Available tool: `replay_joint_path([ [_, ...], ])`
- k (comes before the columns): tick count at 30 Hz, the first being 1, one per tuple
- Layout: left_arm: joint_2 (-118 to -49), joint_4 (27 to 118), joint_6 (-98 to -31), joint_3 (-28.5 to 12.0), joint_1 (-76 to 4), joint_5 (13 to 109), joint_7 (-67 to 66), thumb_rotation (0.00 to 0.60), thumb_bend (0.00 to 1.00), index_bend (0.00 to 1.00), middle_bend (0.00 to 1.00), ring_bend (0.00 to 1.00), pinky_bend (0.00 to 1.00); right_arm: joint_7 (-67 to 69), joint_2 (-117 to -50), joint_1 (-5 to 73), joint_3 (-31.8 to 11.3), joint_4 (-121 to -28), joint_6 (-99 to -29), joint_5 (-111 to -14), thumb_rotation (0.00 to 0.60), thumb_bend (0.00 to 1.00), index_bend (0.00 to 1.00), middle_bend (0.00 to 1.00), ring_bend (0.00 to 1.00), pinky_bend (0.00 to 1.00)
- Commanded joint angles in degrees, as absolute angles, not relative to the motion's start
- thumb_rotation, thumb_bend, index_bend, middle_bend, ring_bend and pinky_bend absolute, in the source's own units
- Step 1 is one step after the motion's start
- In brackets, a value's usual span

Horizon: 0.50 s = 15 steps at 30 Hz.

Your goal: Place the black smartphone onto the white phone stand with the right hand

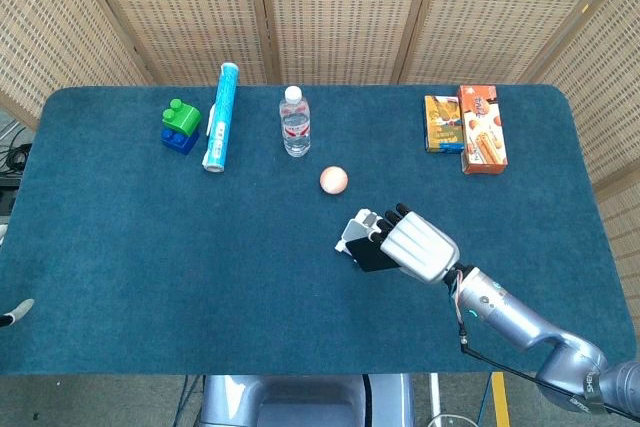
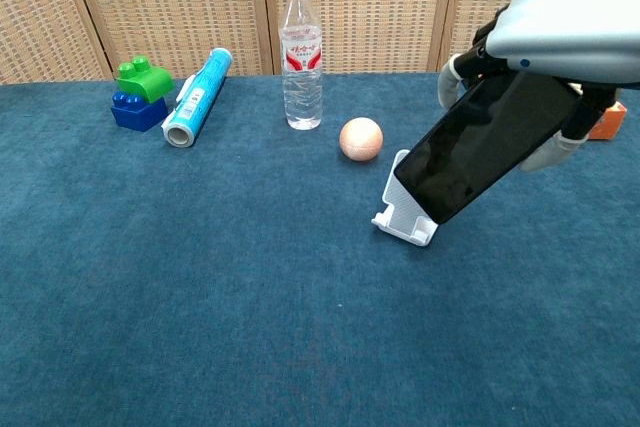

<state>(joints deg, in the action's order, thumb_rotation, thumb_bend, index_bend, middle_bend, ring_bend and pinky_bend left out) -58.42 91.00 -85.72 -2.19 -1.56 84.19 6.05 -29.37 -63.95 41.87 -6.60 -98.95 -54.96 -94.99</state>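
Note:
My right hand [image 1: 415,245] [image 2: 555,32] grips the black smartphone [image 2: 482,144] [image 1: 373,255] and holds it tilted in the air, its lower end just over the white phone stand [image 2: 402,222] [image 1: 352,235]. The phone's screen faces the chest camera and hides most of the stand's back plate. I cannot tell whether the phone touches the stand. At the far left edge of the head view only a fingertip of my left hand [image 1: 10,313] shows, off the table.
A peach ball [image 2: 361,138] lies just behind the stand, a water bottle [image 2: 302,54] beyond it. A blue roll [image 2: 196,97] and green-blue blocks [image 2: 139,94] sit at the far left. Two snack boxes [image 1: 465,129] stand at the far right.

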Motion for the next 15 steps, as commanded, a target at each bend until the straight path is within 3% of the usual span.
replay_joint_path([
  [1,-58.4,91.1,-85.6,-2.2,-1.6,84.1,6.0,0.6,0.0,0.0,0.0,0.0,0.0,-32.7,-63.4,43.6,-7.9,-100.0,-52.7,-93.9,0.6,0.4,0.45,0.47,0.41,0.42],
  [15,-58.3,91.4,-85.1,-2.4,-1.9,83.6,5.8,0.6,0.0,0.0,0.0,0.0,0.0,-47.1,-66.6,49.8,-10.1,-99.1,-42.5,-82.2,0.6,0.45,0.45,0.46,0.41,0.42],
])
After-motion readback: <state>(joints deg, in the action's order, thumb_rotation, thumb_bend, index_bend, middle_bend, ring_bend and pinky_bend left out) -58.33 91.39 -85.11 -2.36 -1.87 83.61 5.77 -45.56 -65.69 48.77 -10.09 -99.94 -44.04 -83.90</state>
